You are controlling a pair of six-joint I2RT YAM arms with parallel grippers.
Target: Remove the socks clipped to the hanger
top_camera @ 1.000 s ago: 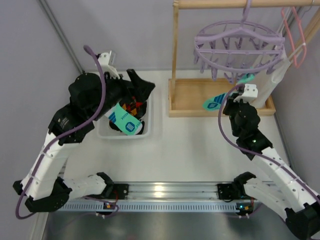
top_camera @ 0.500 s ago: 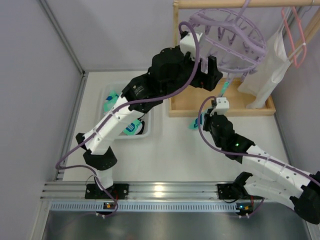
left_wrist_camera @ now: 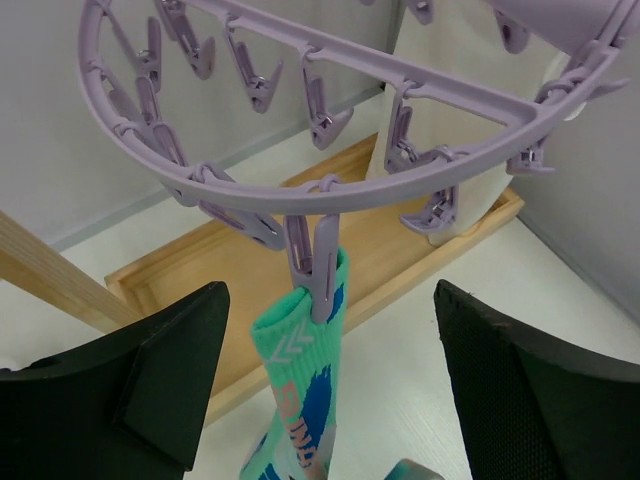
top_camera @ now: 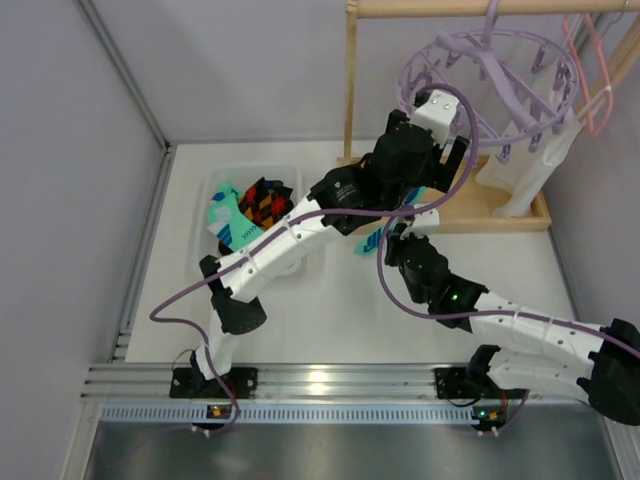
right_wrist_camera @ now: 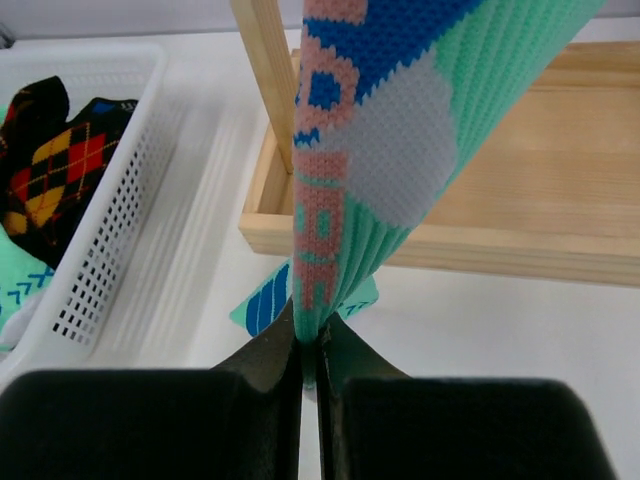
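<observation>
- My left claw (left_wrist_camera: 330, 345): spread wide, either side of the teal, blue-and-pink knitted sock (left_wrist_camera: 300, 400); not touching it
- That sock: cuff clipped in a lavender peg (left_wrist_camera: 318, 265) of the round lavender plastic ring hanger (left_wrist_camera: 330, 190)
- My right claw (right_wrist_camera: 308, 350): clenched on the sock's lower end

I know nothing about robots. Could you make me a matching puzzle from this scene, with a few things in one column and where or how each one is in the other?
Things:
1. argyle sock
2. hanging green sock
3. left gripper
4. right gripper

Places or states:
A. open, one finger on either side of a sock
B. shut on the lower part of a sock
C. lying in the white basket
D. clipped to the lavender hanger

Pairs: 1-C, 2-D, 3-A, 4-B
</observation>
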